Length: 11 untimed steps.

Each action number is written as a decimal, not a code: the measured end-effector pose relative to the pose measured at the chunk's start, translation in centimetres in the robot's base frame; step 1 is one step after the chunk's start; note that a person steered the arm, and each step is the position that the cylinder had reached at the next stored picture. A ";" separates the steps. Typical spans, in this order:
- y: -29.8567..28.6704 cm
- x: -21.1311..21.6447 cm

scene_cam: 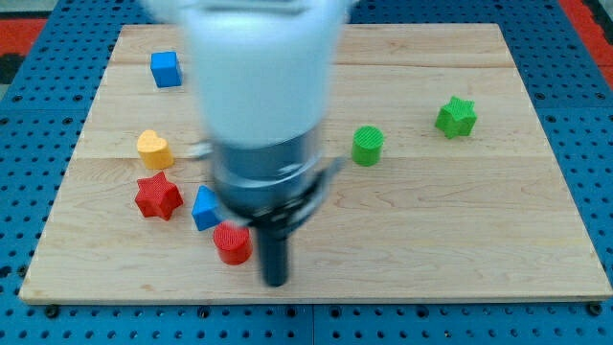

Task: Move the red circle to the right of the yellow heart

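The red circle (232, 243) lies near the board's bottom edge, left of centre. The yellow heart (153, 149) lies up and to the left of it, at the view's left. My tip (275, 280) is at the end of the dark rod, just right of the red circle and slightly below it, close to it or touching it; I cannot tell which. The arm's blurred white body hides the middle of the board above the rod.
A red star (157, 196) sits just below the yellow heart. A blue block (205, 208), partly hidden, sits next to the red circle. A blue cube (166, 69) is at top left. A green cylinder (367, 145) and a green star (457, 117) are at right.
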<state>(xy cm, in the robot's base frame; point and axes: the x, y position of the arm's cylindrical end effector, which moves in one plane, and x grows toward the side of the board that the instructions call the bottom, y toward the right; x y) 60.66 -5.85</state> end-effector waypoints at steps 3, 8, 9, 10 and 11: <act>-3.4 -3.2; -1.2 -11.4; -0.6 -12.3; -2.5 -16.9; -3.5 -20.7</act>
